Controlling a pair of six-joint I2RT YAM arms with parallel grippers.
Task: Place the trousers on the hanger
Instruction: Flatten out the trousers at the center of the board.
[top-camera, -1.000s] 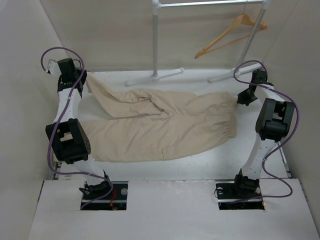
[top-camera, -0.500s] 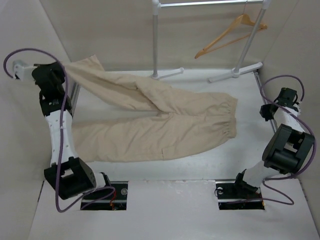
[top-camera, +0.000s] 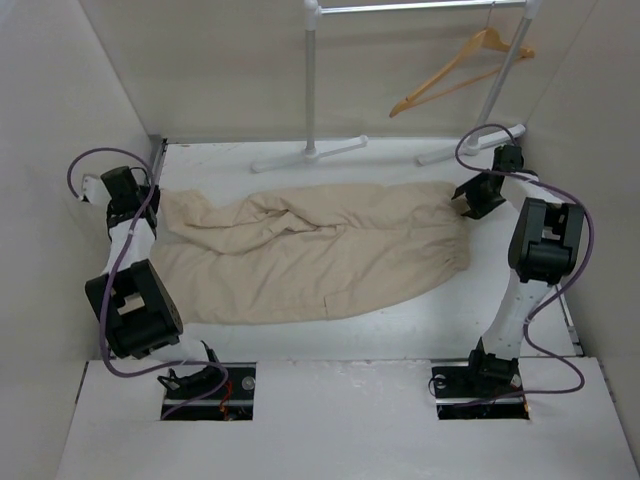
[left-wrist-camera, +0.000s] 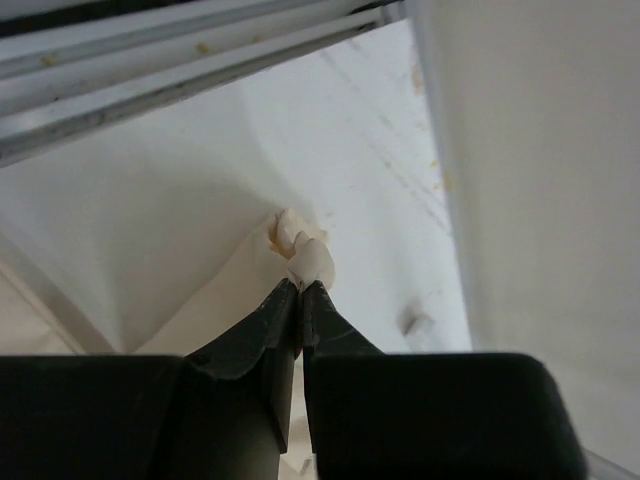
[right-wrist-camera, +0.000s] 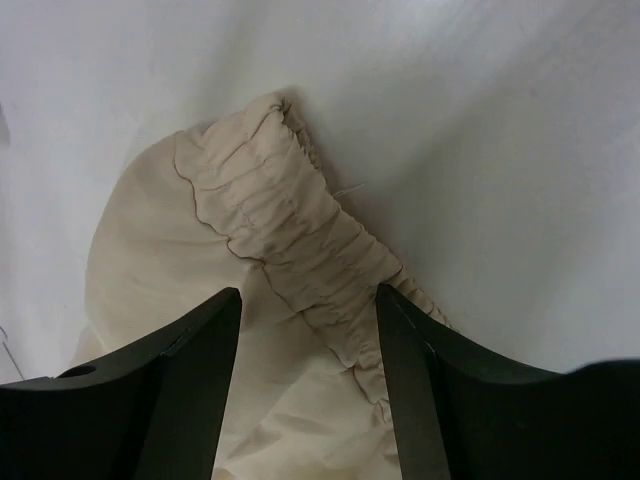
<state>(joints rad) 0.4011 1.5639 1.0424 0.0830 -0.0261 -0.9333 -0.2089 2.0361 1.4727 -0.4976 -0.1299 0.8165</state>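
Beige cloth, soft and limp: the trousers (top-camera: 320, 255) lie spread on the table (top-camera: 400, 320), legs toward the left gripper (left-wrist-camera: 300, 285) and gathered waist toward the right gripper (right-wrist-camera: 310, 295). They look light and will probably sag and fold from whatever point is lifted, so a single hold should leave most of the cloth trailing. There is nothing fragile here, and the weave looks matt rather than slippery.

The left gripper's jaws are pressed together on a small pinch of leg hem (left-wrist-camera: 305, 255), which bunches just past the tips. The right gripper's jaws stand wide apart with nothing held. The elastic waistband (right-wrist-camera: 320, 250) runs between them and on beyond the tips, the cloth below both fingers.

That ruched band is the thickest, firmest part, so it seems the best place to take hold, gripped across its width rather than on thin single cloth. The hem pinch is slight and could slip under a pull.

The hanger (top-camera: 460, 72) hangs on the rack (top-camera: 312, 80), high up and well apart from both pairs of jaws.
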